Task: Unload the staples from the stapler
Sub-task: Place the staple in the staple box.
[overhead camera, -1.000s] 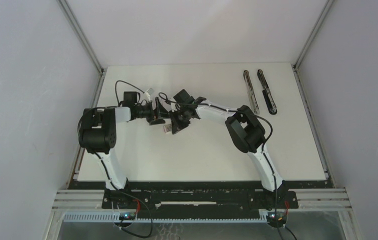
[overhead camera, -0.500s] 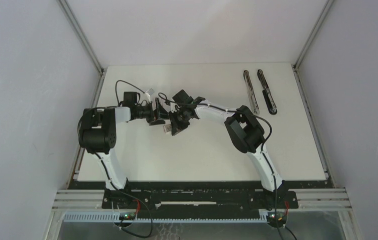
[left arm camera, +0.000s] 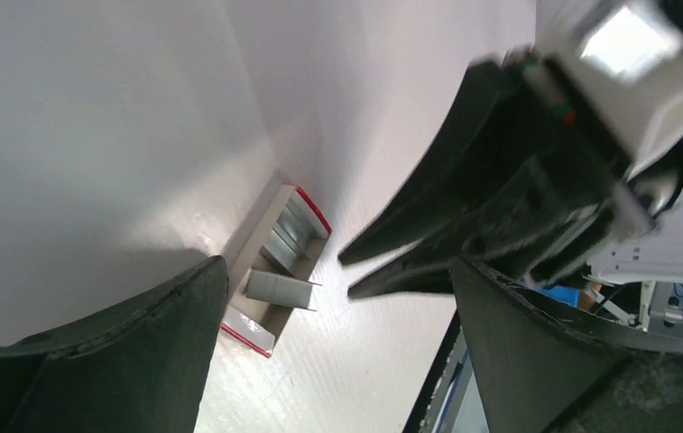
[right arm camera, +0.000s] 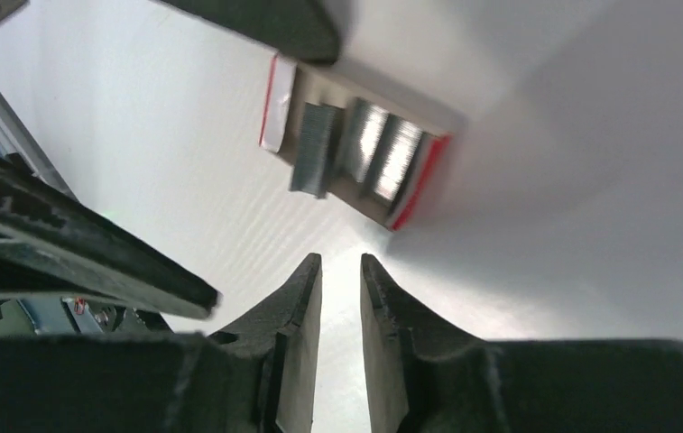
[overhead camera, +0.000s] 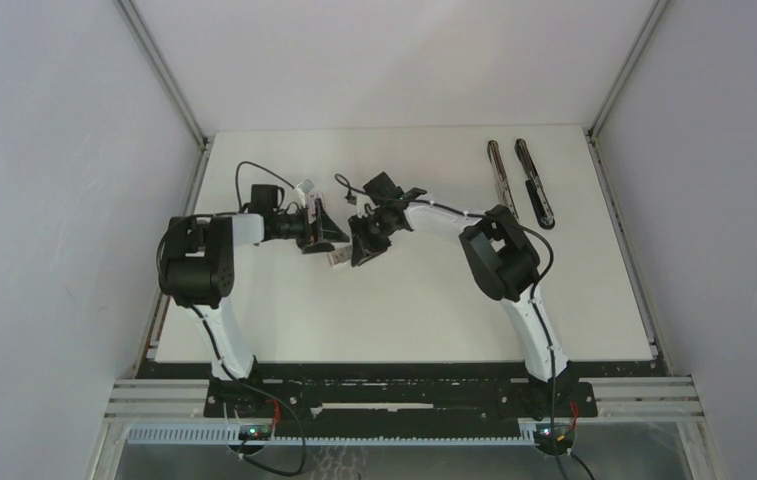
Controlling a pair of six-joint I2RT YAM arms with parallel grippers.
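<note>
**Status.** Stapler (overhead camera: pixel 535 186) lies opened flat, its two long parts side by side, well apart from both grippers at the far R side of the table (overhead camera: pixel 404 310). Cannot tell from the top view whether any staples are left in its channel; too small.

**Staples.** Staples (right arm camera: pixel 312 149) are grey strips in a small open box (right arm camera: pixel 420 185) w/ red edges, just beyond the R fingertips and betw. the spread L fingers as each wrist cam sees it. Two or three strips sit inside the box. One strip lies across its rim, partly out.

**L gripper** (overhead camera: pixel 326 230): fingers spread wide, nothing betw. them, not touching the box.

**R gripper** (right arm camera: pixel 339 263): fingers nearly together w/ a narrow gap, nothing held. Tips point at the box and stop short of it, apart from the overhanging strip.

**Assessment.** Judged mostly done: stapler open and clear of both arms, strips off it and at the box. Left to do, prob.: seat the overhanging strip fully, then check the channel for leftovers.

**Risk.** Strip is thin and loose, and a nudge from the R tips could tip it onto the table.
</note>
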